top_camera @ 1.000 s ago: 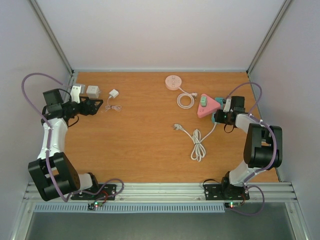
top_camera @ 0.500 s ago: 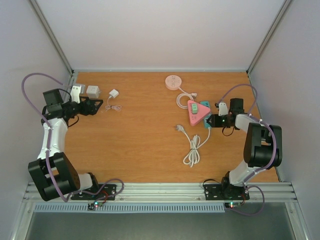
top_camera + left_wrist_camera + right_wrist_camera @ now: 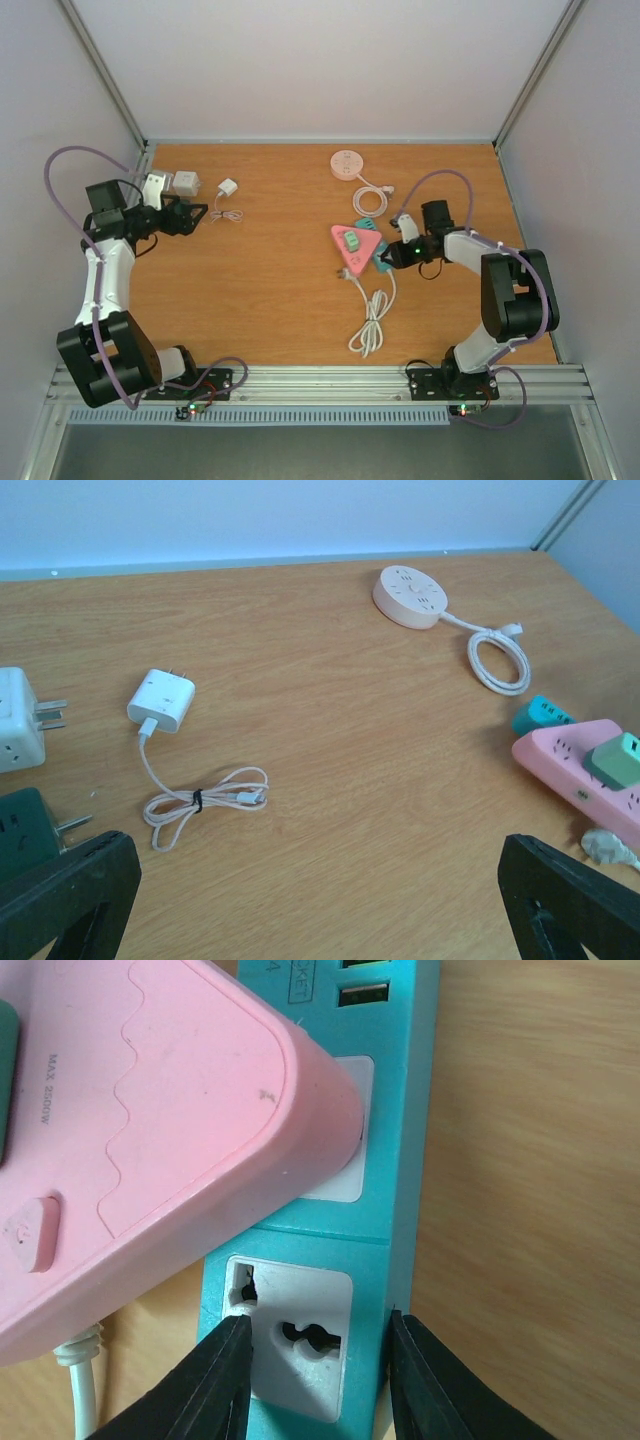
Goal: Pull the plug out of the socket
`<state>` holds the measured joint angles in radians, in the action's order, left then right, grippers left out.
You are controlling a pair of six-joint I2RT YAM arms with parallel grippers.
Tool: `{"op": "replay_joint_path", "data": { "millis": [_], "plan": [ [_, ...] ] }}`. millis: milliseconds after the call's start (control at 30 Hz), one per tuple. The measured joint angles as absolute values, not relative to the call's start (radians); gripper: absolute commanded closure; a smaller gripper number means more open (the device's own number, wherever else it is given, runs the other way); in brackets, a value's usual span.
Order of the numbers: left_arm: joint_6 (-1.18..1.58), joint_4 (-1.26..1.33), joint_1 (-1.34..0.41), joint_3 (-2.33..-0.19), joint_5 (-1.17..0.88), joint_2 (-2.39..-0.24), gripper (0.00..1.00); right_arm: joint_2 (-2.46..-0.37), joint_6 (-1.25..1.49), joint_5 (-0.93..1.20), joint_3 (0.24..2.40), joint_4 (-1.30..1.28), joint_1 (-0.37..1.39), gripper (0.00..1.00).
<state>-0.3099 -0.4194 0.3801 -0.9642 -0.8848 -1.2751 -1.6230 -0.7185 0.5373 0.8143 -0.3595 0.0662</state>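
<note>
A pink triangular socket block (image 3: 352, 250) carries a green plug (image 3: 352, 240) on top and sits plugged into a teal power strip (image 3: 381, 259). My right gripper (image 3: 393, 254) is shut on the strip's end. In the right wrist view both fingers clamp the teal strip (image 3: 325, 1290) at my right gripper (image 3: 315, 1385), with the pink block (image 3: 150, 1160) above. My left gripper (image 3: 192, 214) is open and empty at the far left. In the left wrist view my left gripper (image 3: 320, 910) spans bare table, with the pink block (image 3: 575, 770) and green plug (image 3: 620, 760) far right.
A white cable bundle (image 3: 368, 322) trails from the teal strip. A round pink socket (image 3: 346, 163) with a coiled cord (image 3: 370, 201) lies at the back. A white charger (image 3: 227, 188), its cable (image 3: 200, 800) and white adapters (image 3: 185, 182) lie near the left gripper.
My right gripper has dragged the teal strip, pink block and green plug left and nearer, with the white cable trailing. The left arm has barely moved.
</note>
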Motion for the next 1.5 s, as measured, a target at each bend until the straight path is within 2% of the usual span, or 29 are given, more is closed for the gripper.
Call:
{"op": "replay_joint_path", "data": {
  "millis": [200,467,867,1033,1200,1333,1500],
  "plan": [
    [-0.408,-0.478,0.38,-0.946,-0.904,-1.241,0.0,-1.641,-0.688,0.533,0.835,-0.36,0.258,0.63],
    [-0.581,-0.599,0.372,-0.909,-0.921,-1.203,0.0,-1.775,-0.607,0.525,0.987,-0.347,0.444,0.61],
    [-0.871,-0.743,0.246,-0.819,-0.909,-1.171,0.0,-1.941,-0.601,0.509,1.237,-0.424,0.589,0.51],
    [-0.964,-0.756,0.165,-0.78,-0.882,-1.157,0.01,-1.972,-0.635,0.493,1.316,-0.463,0.652,0.42],
    [-1.083,-0.76,0.121,-0.724,-0.849,-1.134,0.01,-1.959,-0.661,0.475,1.323,-0.459,0.668,0.28],
    [-1.2,-0.762,0.096,-0.681,-0.828,-1.112,0.03,-1.893,-0.674,0.463,1.287,-0.437,0.667,0.24],
    [-1.257,-0.718,0.038,-0.66,-0.8,-1.107,0.04,-1.82,-0.641,0.476,1.271,-0.391,0.667,0.15]
  ]
}}
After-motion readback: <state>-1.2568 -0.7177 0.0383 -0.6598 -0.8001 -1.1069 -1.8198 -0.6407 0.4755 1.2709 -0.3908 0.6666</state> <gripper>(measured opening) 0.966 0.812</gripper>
